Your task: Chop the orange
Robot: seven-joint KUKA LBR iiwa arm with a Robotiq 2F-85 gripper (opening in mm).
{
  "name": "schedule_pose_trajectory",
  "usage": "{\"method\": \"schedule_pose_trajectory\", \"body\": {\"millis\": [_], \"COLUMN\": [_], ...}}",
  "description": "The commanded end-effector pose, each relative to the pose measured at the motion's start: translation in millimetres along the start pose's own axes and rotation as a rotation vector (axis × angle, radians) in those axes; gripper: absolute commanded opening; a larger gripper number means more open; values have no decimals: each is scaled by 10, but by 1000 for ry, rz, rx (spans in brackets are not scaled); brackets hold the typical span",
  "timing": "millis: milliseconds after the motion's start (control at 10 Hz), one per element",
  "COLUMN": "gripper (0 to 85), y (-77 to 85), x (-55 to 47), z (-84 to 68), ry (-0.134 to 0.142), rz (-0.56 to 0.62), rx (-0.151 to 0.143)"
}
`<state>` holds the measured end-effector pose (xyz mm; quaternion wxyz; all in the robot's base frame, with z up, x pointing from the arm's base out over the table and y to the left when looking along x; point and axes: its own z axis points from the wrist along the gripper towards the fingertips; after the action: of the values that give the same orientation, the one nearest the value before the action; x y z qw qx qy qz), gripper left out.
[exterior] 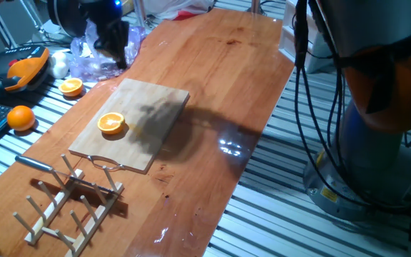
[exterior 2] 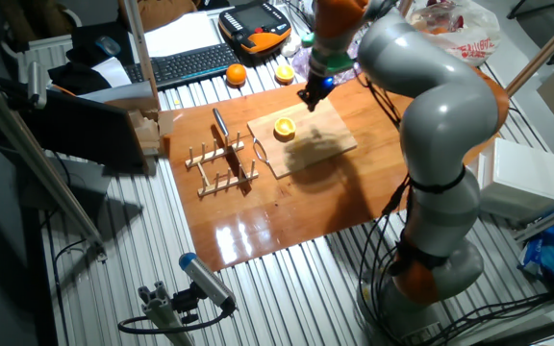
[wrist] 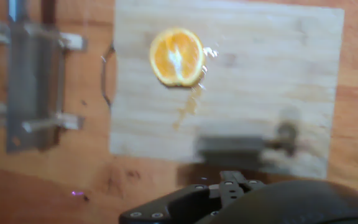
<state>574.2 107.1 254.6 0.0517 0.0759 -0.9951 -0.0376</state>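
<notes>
The half orange (exterior: 111, 123) lies cut face up on the near-left part of the wooden cutting board (exterior: 159, 107). It also shows in the other fixed view (exterior 2: 285, 127) and in the hand view (wrist: 177, 56), with a juice smear on the board (wrist: 266, 81) beside it. My gripper (exterior: 122, 58) hangs in the air beyond the board's far-left corner, apart from the orange, and holds nothing I can see. Its fingers are dark and blurred. In the hand view only the gripper's black housing (wrist: 241, 199) shows at the bottom edge.
A knife (exterior: 34, 163) lies on a wooden peg rack (exterior: 70, 207) left of the board. Off the wooden tabletop lie another half orange (exterior: 70, 87), a whole orange (exterior: 21, 117), an orange-and-black pendant (exterior: 27, 68) and a plastic bag (exterior: 95, 63).
</notes>
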Motion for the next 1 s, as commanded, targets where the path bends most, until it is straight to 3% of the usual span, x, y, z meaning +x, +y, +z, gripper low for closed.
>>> {"method": "schedule_pose_trajectory", "body": {"millis": [0, 200, 400, 700, 900], "gripper": [0, 0, 0, 0, 0], "y": [1181, 1414, 1520, 1555, 1550], "x": [-182, -183, -132, -96, -101], "z": [120, 240, 361, 393, 394], "ry": [0, -7, -18, -30, -15], "rz": [5, 20, 25, 28, 22], "rx": [0, -5, -31, -14, -18]}}
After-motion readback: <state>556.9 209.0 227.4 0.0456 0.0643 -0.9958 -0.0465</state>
